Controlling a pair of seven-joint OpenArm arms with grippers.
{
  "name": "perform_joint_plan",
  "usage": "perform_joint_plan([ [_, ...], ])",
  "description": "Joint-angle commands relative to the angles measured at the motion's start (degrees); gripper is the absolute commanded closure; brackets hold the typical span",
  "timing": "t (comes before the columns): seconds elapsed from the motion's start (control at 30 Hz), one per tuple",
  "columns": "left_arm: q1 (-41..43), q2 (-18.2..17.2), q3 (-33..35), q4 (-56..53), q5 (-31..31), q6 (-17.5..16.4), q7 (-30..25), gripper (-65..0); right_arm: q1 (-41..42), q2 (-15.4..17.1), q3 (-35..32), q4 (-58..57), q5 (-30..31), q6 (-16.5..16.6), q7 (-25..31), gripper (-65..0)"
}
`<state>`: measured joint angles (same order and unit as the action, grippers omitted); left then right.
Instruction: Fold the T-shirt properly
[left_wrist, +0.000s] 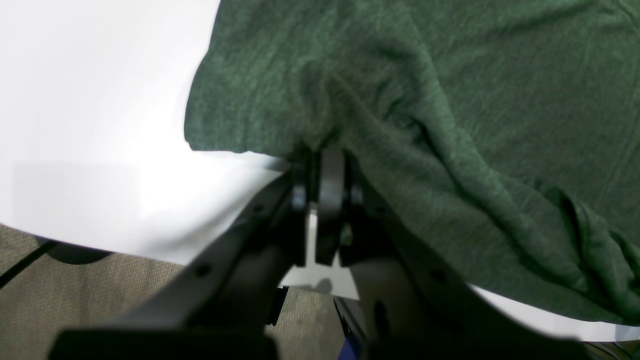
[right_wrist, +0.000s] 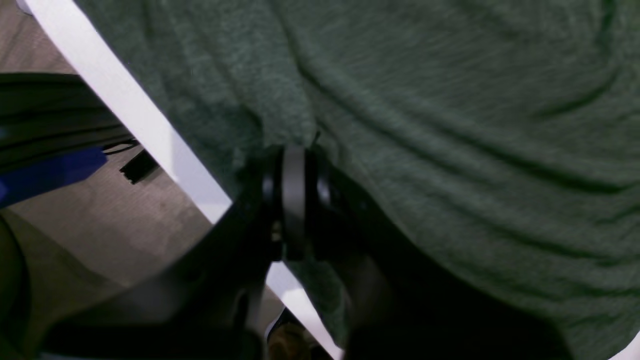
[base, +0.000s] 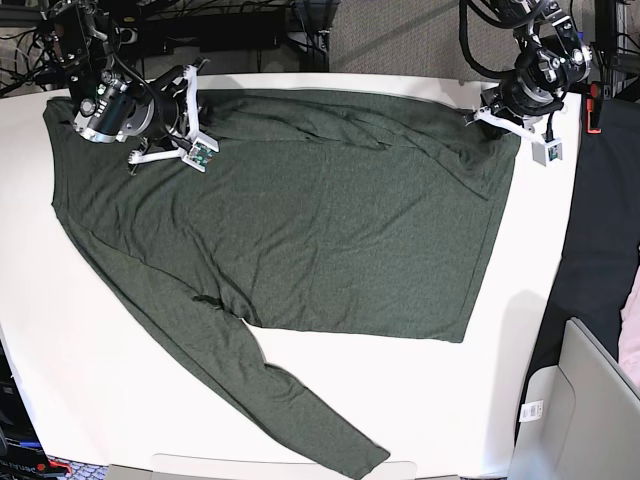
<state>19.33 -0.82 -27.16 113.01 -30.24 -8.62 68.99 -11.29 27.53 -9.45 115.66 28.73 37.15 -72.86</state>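
Observation:
The dark olive-green long-sleeved T-shirt (base: 320, 210) lies spread flat on the white table (base: 520, 300), with one sleeve (base: 290, 400) trailing toward the front edge. My left gripper (base: 482, 118) is at the shirt's far right corner. In the left wrist view the gripper (left_wrist: 325, 157) is shut on a bunched fold of the shirt (left_wrist: 450, 100) near the table edge. My right gripper (base: 160, 135) is at the shirt's far left part. In the right wrist view it (right_wrist: 295, 152) is shut on the shirt fabric (right_wrist: 450, 125), which wrinkles away from the pinch.
Black cloth (base: 605, 250) hangs beside the table on the right. A grey bin (base: 590, 400) stands at the lower right. Cables and arm bases (base: 250, 30) line the far edge. Carpeted floor (left_wrist: 75, 300) shows past the table edge (right_wrist: 125, 100) in both wrist views.

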Motion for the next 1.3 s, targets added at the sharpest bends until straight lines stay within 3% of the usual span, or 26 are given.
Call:
perform_joint_plan([
  [0.0,-0.1,-0.5,-0.1,0.9,-0.4,-0.1,-0.4,0.0,0.4,-0.1,0.9,1.1,0.7,0.3,1.2,-0.9],
  [0.4,-0.1,-0.5,-0.1,0.9,-0.4,-0.1,-0.4,0.0,4.9,-1.2,9.7,0.8,5.8,0.4,2.7,-0.9],
  [0.6,-0.1,-0.5,-0.1,0.9,-0.4,-0.1,-0.4,0.0,7.9,-1.4,9.8,-2.4,5.7,0.3,4.2,-0.9],
  [0.67,-0.1,-0.5,-0.1,0.9,-0.4,-0.1,-0.4,0.0,8.5,-2.8,10.1,-3.7,5.4,0.3,5.1,-0.9],
  [0.9,-0.1,-0.5,-0.2,0.9,-0.4,-0.1,-0.3,0.0,9.4,-3.7,10.0,-3.1,1.5,0.3,10.6,-1.3],
  [1.13,0.1,-0.7,-0.1,1.1,-0.4,-0.1,0.2,-0.8,9.8,-4.5,10.2,-3.1,1.5,0.3,10.6,-1.6],
  [1.27,0.0,-0.8,-0.4,1.2,-0.4,-0.1,0.2,-6.3,9.6,-4.7,10.1,-3.0,1.5,0.3,8.1,-9.3],
])
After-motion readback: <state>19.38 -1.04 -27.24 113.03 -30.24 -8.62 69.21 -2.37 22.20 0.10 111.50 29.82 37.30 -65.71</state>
